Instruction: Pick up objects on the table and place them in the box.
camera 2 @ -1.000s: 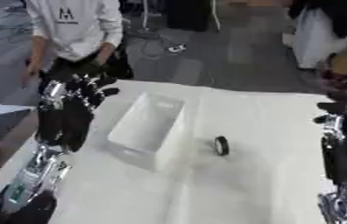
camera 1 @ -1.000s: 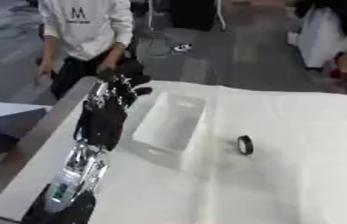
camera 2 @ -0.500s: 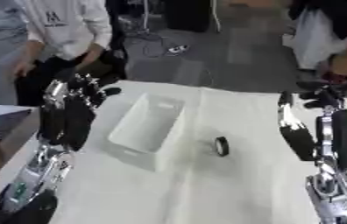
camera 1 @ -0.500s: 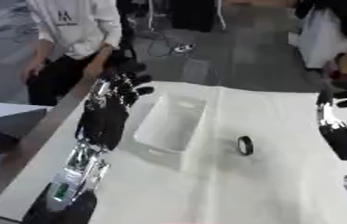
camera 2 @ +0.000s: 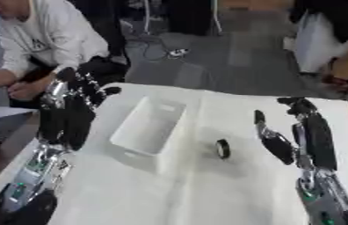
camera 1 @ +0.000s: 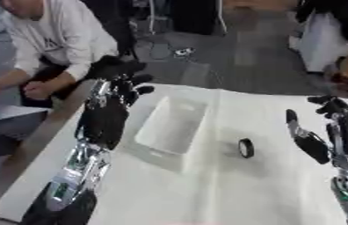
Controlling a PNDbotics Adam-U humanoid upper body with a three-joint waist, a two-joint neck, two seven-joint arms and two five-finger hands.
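One black ring (camera 1: 245,147) is standing on edge just right of the white box (camera 1: 172,126); the right hand (camera 2: 296,132) is hovering beside it, fingers spread, needing to close in and pinch.

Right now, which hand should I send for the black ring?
Right. The right hand hangs open just beside the ring, with bare table between them. The left hand is raised on the far side of the box, so it would have to reach across the box.

One white box (camera 1: 173,126), one black ring (camera 1: 245,148), and two raised hands.
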